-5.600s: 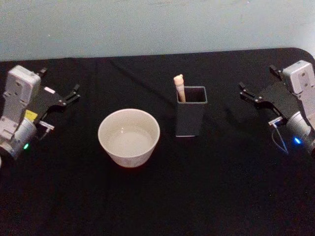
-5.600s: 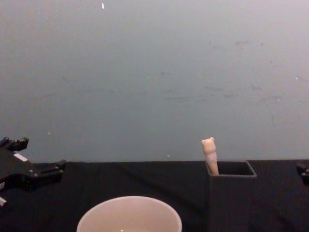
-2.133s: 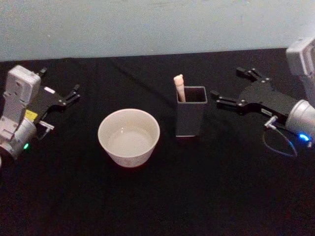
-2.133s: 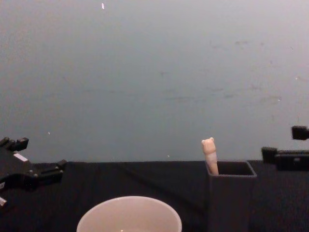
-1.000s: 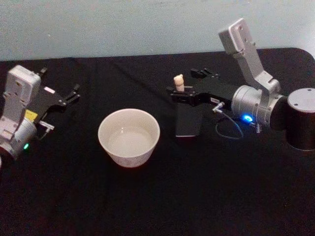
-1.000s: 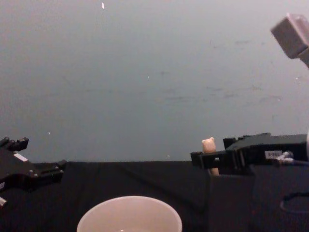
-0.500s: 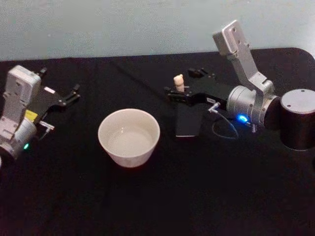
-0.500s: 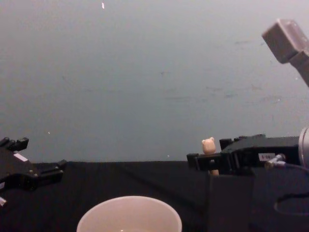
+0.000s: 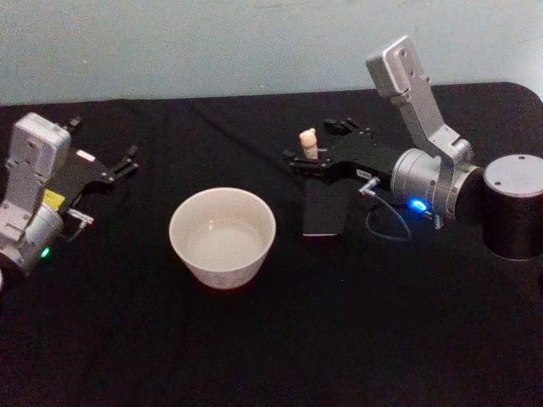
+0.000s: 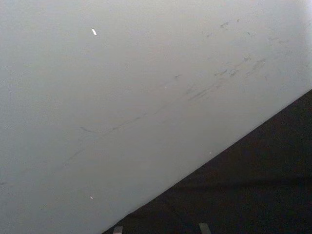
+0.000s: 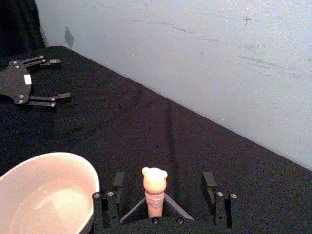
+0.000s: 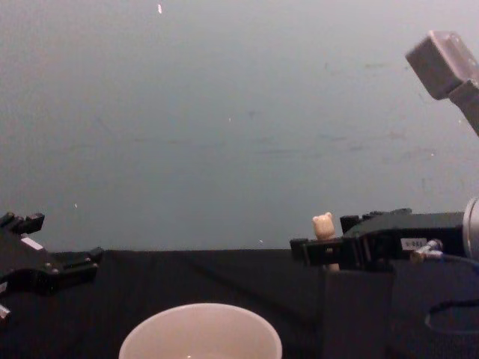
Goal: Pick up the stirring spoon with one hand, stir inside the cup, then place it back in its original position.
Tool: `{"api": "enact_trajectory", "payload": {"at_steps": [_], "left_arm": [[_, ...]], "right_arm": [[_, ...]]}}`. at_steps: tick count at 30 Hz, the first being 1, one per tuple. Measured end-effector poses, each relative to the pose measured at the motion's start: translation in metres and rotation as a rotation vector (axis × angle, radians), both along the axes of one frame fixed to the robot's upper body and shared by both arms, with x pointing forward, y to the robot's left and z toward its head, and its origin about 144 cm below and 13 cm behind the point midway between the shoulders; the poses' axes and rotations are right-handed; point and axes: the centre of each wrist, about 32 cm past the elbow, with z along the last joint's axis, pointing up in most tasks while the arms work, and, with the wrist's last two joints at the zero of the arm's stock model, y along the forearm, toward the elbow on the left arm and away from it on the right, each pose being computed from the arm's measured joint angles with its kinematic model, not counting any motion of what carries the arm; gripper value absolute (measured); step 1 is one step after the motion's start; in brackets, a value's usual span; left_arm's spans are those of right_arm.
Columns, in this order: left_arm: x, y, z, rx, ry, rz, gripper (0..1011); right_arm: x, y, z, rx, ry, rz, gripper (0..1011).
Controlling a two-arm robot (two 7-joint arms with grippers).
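- Closest to the robot is the cup [image 9: 222,236], a wide cream-white bowl-type thing sitting left of centre on the black worktop [image 9: 254,356]. It looks like there's some clear liquid in the bottom, and nothing is touching it.
- Just to the right of the cup and a little farther back is a dark grey square holder [image 9: 324,216], standing apart from the cup.
- The stirring spoon [image 9: 309,140] is standing in that holder, pretty much upright. The cream handle and the little bear head poke up above the rim, and the bowl end is hidden down inside.
- The right pincer [image 9: 310,147] reaches in sideways from the right, level with the top of the handle. It's spread, with one finger on each side of the spoon. In the right wrist view there's a clear gap between the handle [image 11: 154,192] and each finger [image 11: 117,181], so it isn't gripping anything yet.
- From the chest camera the bear head [image 12: 322,224] peeks up just above the near finger.
- The left pincer [image 9: 102,144] is parked way over on the left of the worktop, well away from the cup, also spread and holding nothing.
- Behind it all is a plain pale blue-grey wall [image 9: 212,42].
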Motion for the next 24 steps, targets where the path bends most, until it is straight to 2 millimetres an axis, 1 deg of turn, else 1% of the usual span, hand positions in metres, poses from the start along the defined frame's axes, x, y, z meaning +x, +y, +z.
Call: {"api": "enact_trajectory", "payload": {"at_steps": [1,3,4,7,8,9,15,16,18,19,22,23,24], "left_arm": [[0.0000,0.0000,0.0000,0.000,0.000,0.000,1001],[0.0000,0.0000,0.0000,0.000,0.000,0.000,1001],[0.0000,0.0000,0.0000,0.000,0.000,0.000,1001],[0.0000,0.0000,0.0000,0.000,0.000,0.000,1001],[0.0000,0.0000,0.0000,0.000,0.000,0.000,1001],[0.0000,0.0000,0.0000,0.000,0.000,0.000,1001],[0.0000,0.0000,0.0000,0.000,0.000,0.000,1002],[0.0000,0.0000,0.0000,0.000,0.000,0.000,1001],[0.0000,0.0000,0.0000,0.000,0.000,0.000,1001],[0.0000,0.0000,0.0000,0.000,0.000,0.000,1001],[0.0000,0.0000,0.0000,0.000,0.000,0.000,1001],[0.0000,0.0000,0.0000,0.000,0.000,0.000,1001],[0.0000,0.0000,0.0000,0.000,0.000,0.000,1001]], "right_arm": [[0.0000,0.0000,0.0000,0.000,0.000,0.000,992],[0.0000,0.0000,0.0000,0.000,0.000,0.000,953],[0.0000,-0.0001,0.0001,0.000,0.000,0.000,914],[0.0000,-0.0001,0.0001,0.001,0.000,0.000,860],[0.0000,-0.0001,0.0001,0.001,0.000,0.000,818],[-0.0001,-0.0001,0.0001,0.001,0.000,0.000,801],[-0.0001,-0.0002,0.0003,0.001,0.000,0.001,628],[-0.0001,-0.0002,0.0003,0.001,0.000,0.001,567],[-0.0001,-0.0002,0.0003,0.001,0.000,0.001,533],[-0.0001,-0.0002,0.0003,0.001,0.000,0.001,465],[-0.0001,-0.0002,0.0003,0.002,0.000,0.001,399],[-0.0001,-0.0002,0.0003,0.002,0.000,0.001,343],[-0.0001,-0.0002,0.0003,0.002,0.000,0.001,330]]}}
